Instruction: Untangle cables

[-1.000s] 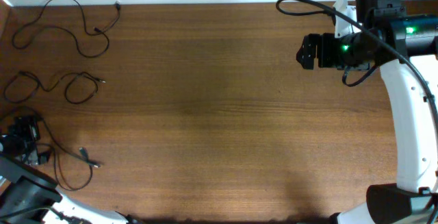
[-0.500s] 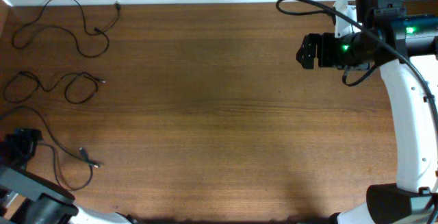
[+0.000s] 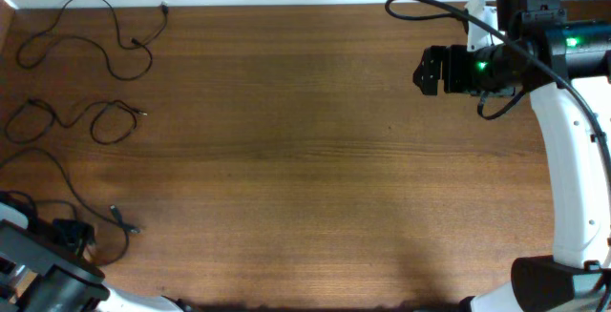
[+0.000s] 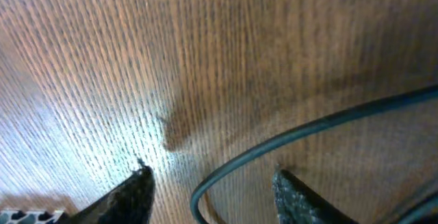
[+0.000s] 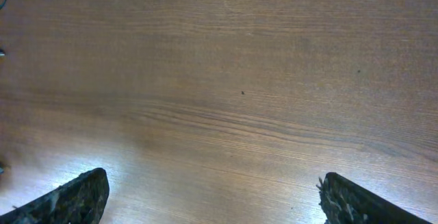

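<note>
Three thin black cables (image 3: 107,56) lie apart from one another down the left side of the wooden worktop (image 3: 315,169), from upper left to lower left. In the lower left corner, the left hand (image 4: 213,186) has its fingers apart, and the lowest cable (image 4: 308,125) curves between them unclamped. The right hand (image 5: 212,196) hovers wide open at the upper right.

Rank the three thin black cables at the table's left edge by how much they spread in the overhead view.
1. Top cable, widest sprawl.
2. Bottom cable, close behind; part runs out of frame, so this ranking is unsure.
3. Middle cable, clearly the most compact.
</note>
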{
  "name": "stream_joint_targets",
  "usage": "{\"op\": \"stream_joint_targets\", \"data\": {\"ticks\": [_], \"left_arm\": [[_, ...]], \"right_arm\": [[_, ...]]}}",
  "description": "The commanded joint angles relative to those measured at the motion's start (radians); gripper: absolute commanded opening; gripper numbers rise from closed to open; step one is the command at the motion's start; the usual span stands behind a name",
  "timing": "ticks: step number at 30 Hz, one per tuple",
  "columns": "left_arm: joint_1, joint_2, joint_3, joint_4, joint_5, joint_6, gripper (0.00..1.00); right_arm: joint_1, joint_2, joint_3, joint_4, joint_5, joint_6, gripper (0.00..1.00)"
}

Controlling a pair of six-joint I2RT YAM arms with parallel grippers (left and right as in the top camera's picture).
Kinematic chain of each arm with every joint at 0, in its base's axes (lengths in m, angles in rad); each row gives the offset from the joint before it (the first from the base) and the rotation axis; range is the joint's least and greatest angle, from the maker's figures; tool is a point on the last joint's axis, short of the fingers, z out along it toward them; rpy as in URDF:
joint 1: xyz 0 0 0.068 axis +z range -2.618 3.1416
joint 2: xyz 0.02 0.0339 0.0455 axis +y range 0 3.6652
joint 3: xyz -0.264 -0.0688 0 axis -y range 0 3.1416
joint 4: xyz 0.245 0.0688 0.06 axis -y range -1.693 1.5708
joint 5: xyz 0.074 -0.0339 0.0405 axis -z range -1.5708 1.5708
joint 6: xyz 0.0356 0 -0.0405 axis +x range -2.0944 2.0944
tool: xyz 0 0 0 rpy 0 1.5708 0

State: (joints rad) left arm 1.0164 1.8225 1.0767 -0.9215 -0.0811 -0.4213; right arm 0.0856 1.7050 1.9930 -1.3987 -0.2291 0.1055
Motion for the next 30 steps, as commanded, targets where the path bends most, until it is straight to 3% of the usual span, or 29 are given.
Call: {"op": "stream_joint_targets", "data": {"ticks": [1, 12, 15, 17, 22, 30], "left_arm": [[-0.004, 0.002, -0.011, 0.016, -0.013, 0.004, 0.39], [-0.004, 0.002, -0.066, 0.055, -0.009, 0.002, 0.28], [-0.004, 0.002, -0.074, 0.058, 0.018, -0.035, 0.11], [-0.004, 0.002, -0.074, 0.070, 0.135, -0.034, 0.00], [-0.004, 0.002, -0.074, 0.095, 0.372, -0.037, 0.00], [-0.004, 0.002, -0.074, 0.097, 0.373, -0.038, 0.00]], "right_arm": [[-0.001, 0.003, -0.007, 0.000, -0.006, 0.000, 0.99], [-0.001, 0.003, -0.007, -0.002, -0.006, 0.000, 0.99], [-0.001, 0.003, -0.007, -0.004, -0.006, -0.001, 0.99], [-0.001, 0.003, -0.007, -0.003, -0.006, -0.001, 0.99], [-0.001, 0.003, -0.007, -0.008, -0.006, -0.001, 0.99], [-0.001, 0.003, -0.007, -0.009, -0.006, -0.001, 0.99]]}}
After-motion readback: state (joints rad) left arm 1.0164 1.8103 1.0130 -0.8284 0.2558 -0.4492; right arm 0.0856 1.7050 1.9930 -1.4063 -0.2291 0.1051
